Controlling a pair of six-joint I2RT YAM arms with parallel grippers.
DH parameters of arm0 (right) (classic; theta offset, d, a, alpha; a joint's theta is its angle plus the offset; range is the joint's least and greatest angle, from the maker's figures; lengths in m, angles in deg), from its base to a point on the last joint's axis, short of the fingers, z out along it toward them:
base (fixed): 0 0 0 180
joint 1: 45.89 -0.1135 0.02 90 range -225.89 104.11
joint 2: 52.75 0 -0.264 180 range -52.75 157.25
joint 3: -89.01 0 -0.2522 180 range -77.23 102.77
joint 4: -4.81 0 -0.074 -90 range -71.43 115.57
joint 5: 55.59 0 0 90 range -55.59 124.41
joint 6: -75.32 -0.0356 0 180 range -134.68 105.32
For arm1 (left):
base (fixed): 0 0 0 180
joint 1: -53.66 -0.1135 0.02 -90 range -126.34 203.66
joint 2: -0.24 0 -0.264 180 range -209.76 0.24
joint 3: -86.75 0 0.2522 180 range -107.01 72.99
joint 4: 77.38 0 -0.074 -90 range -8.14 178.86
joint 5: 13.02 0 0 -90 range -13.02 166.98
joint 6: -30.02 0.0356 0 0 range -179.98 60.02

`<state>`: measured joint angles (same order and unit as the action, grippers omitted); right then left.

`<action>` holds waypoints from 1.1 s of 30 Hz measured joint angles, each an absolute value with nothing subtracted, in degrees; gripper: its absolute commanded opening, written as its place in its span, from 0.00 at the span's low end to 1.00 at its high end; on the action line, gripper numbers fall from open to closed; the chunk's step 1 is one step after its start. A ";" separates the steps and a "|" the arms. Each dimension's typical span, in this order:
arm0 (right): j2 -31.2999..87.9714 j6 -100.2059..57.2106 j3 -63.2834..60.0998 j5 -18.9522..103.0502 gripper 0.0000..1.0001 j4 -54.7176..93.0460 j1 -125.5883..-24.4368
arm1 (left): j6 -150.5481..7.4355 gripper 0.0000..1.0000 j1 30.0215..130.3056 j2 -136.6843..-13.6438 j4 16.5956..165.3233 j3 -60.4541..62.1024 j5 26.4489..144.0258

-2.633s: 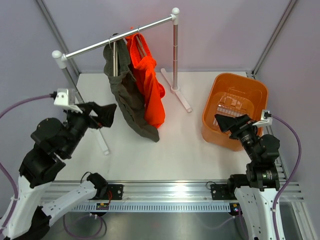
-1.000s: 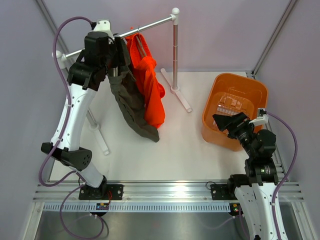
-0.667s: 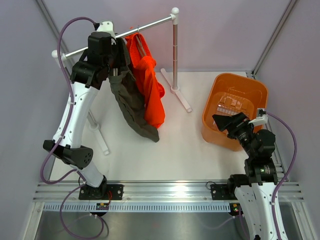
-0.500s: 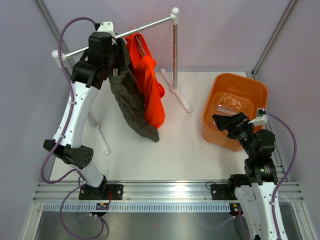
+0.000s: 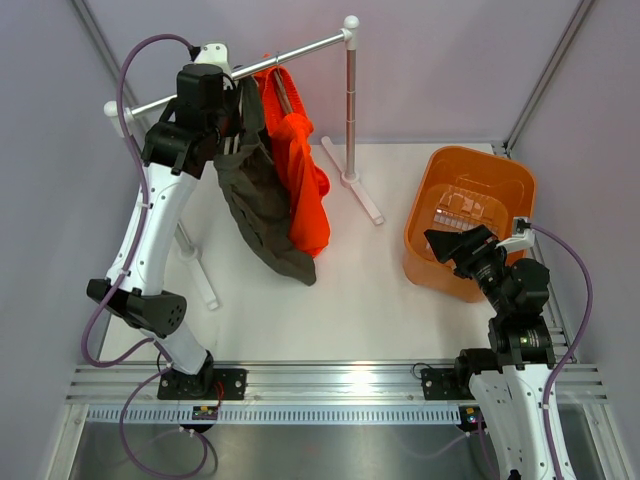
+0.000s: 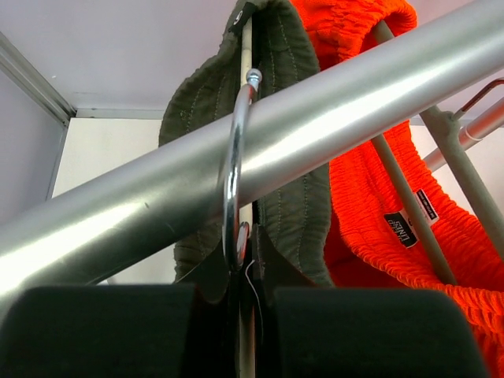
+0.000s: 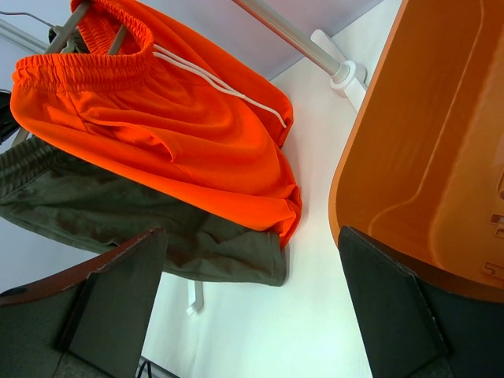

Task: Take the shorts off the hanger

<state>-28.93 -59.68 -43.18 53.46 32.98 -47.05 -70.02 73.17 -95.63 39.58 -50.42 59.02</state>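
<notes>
The bright orange shorts [image 5: 300,170] hang on the rail [image 5: 300,52] from a thin dark grey hanger [image 5: 283,95]. In the left wrist view the shorts [image 6: 394,205] and one hanger arm [image 6: 402,185] lie to the right. My left gripper [image 5: 230,105] is up at the rail, beside them, not on them. That left gripper [image 6: 252,291] is shut on the stem of the metal hook [image 6: 232,173] carrying the olive garment [image 6: 291,157]. Low by the basket, my right gripper [image 5: 450,245] is open and empty; past its fingers are the shorts [image 7: 181,134].
The olive garment [image 5: 255,200] hangs left of the shorts, touching them. An orange basket [image 5: 480,152] stands at the right, its wall [image 7: 441,118] close to my right gripper [image 7: 250,236]. The rack's upright post [image 5: 351,110] and white feet stand on the table.
My left arm moved across to the rail, then its gripper shut on the olive garment's hanger hook. That garment shifted slightly left. The right arm has barely moved.
</notes>
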 measured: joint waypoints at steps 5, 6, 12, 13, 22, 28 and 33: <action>-28.93 -59.63 -43.18 53.46 1.00 32.96 -47.05 | -70.02 0.00 73.17 -95.59 39.51 -50.42 59.02; -28.93 -59.63 -43.18 53.46 0.99 32.96 -47.05 | -70.02 0.00 73.19 -95.50 39.45 -50.42 59.02; -28.54 -59.46 -43.18 53.46 1.00 32.96 -47.05 | -69.85 0.00 73.83 -93.64 37.50 -50.42 59.00; -28.47 -59.44 -43.18 53.46 1.00 32.96 -47.05 | -69.74 0.00 74.05 -92.97 37.39 -50.40 58.89; -28.39 -59.39 -43.18 53.50 1.00 32.96 -47.05 | -67.77 0.00 78.96 -85.56 36.13 -49.18 57.47; -27.58 -58.34 -43.03 54.00 0.99 33.03 -47.05 | -68.23 0.00 80.62 -79.66 37.04 -37.50 55.11; -26.00 -55.50 -40.80 55.18 0.99 34.51 -47.05 | -70.06 0.00 84.25 -71.77 37.83 -21.68 55.00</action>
